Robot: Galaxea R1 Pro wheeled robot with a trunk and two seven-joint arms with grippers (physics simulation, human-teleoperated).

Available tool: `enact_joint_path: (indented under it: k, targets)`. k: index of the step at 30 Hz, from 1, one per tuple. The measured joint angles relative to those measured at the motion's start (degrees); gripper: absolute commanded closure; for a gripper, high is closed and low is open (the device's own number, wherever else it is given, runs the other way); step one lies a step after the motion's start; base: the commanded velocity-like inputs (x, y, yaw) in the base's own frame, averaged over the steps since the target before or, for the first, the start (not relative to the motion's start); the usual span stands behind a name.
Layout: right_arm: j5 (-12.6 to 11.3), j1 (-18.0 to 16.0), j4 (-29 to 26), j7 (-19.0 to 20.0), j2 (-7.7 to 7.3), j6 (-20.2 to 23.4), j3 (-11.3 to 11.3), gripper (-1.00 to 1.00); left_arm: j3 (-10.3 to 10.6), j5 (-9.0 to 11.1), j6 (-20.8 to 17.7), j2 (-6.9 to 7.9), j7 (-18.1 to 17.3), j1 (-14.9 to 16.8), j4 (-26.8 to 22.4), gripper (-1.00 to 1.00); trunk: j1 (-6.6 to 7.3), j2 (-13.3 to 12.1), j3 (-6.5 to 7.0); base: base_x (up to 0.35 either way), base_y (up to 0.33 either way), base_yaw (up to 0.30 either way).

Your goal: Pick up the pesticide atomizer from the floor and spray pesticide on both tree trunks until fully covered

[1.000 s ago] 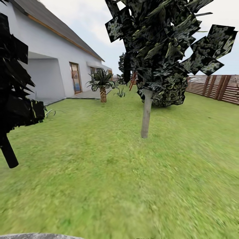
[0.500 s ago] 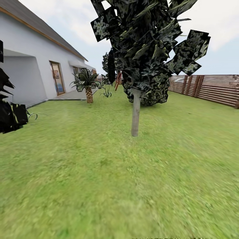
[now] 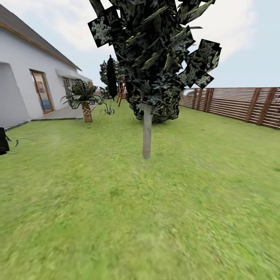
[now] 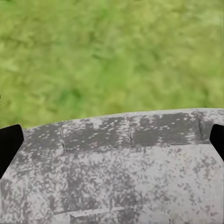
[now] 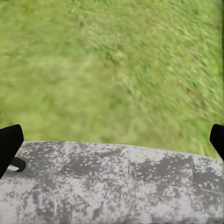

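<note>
View panned right: tree (image 3: 147, 58) and tree trunk (image 3: 147, 130) now centre, lawn (image 3: 116, 217) ahead. Atomizer likely light, rigid; grip its body. Jaws' state: open.

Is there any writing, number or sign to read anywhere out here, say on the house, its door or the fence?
None can be read.
House: plain white wall, no lettering.
Door: blurred coloured patches, nothing legible.
Fence: bare brown slats, no sign.
Tree trunk: mottled bark, no label.
</note>
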State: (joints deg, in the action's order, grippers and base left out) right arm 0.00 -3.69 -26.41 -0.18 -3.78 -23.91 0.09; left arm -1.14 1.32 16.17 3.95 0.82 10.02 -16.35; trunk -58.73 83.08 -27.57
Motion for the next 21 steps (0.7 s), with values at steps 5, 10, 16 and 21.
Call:
enact_joint_path:
  k: [5, 10, 16, 21]
  targets:
    - [0.0, 0.0, 0.0, 0.0, 0.0, 0.0, 0.0, -1.0, 0.0, 0.0, 0.0, 0.0, 0.0, 0.0, 0.0, -1.0, 0.0, 0.0, 0.0, 0.0, 0.33, -0.29]
    - [0.0, 0.0, 0.0, 0.0, 0.0, 0.0, 0.0, -1.0, 0.0, 0.0, 0.0, 0.0, 0.0, 0.0, 0.0, -1.0, 0.0, 0.0, 0.0, 0.0, 0.33, -0.29]
    - [0.0, 0.0, 0.0, 0.0, 0.0, 0.0, 0.0, -1.0, 0.0, 0.0, 0.0, 0.0, 0.0, 0.0, 0.0, -1.0, 0.0, 0.0, 0.0, 0.0, 0.31, -0.29]
    - [0.0, 0.0, 0.0, 0.0, 0.0, 0.0, 0.0, -1.0, 0.0, 0.0, 0.0, 0.0, 0.0, 0.0, -0.1, -1.0, 0.0, 0.0, 0.0, 0.0, 0.28, -0.29]
